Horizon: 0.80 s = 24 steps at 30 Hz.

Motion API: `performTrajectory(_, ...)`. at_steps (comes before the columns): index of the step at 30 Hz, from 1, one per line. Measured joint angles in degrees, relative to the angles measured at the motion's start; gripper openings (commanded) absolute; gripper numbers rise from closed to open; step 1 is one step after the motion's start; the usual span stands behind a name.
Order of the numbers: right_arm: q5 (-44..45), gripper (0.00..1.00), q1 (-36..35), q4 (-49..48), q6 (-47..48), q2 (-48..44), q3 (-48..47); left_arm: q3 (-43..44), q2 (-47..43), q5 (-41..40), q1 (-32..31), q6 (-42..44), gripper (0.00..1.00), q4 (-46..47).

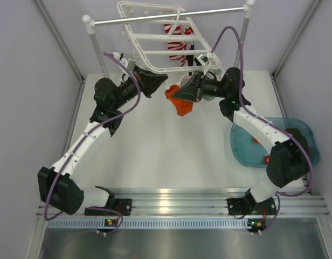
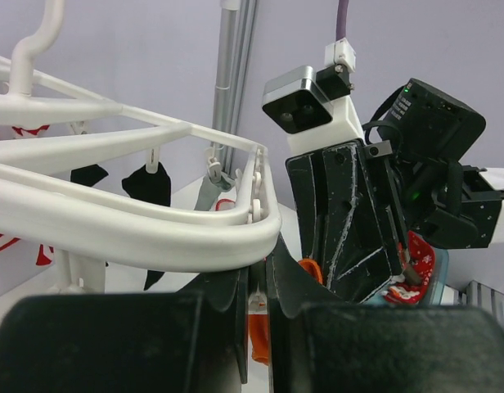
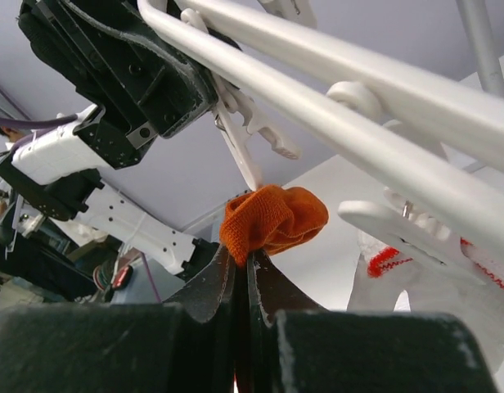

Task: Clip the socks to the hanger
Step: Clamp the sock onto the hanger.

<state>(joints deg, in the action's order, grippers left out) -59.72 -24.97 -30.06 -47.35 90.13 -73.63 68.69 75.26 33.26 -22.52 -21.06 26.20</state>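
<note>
A white table [image 1: 155, 156] walled in pale grey carries a silver rail [image 1: 155, 20] on posts. The white hanger [image 1: 155, 53] hangs from the rail, tipped toward the arms. The left gripper [image 1: 153, 81] is clamped shut on a clip under the hanger's near rim, probably to steady the frame and hold it at an angle where the clip can be reached. The right gripper [image 1: 186, 90] is pinched tight on an orange sock [image 1: 181, 105], raising its bunched cuff under that rim for clipping. A red-and-white striped sock [image 1: 175, 46] is pegged further back, and a blue tray [image 1: 241, 148] at the right holds more. The overhead view gives this layout but hides the clips. The right wrist view shows the cuff just below the left gripper's clip [image 3: 252, 143], seemingly not yet in it. The left wrist view shows black socks [image 2: 150, 184] pegged on a far bar.
</note>
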Motion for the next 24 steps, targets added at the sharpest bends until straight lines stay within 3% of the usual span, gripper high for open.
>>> performTrajectory(24, -0.2, 0.00, -0.5, -4.3, -5.2, 2.5, -2.6, 0.0, 0.4, 0.4, 0.0, 0.0, 0.00, 0.6)
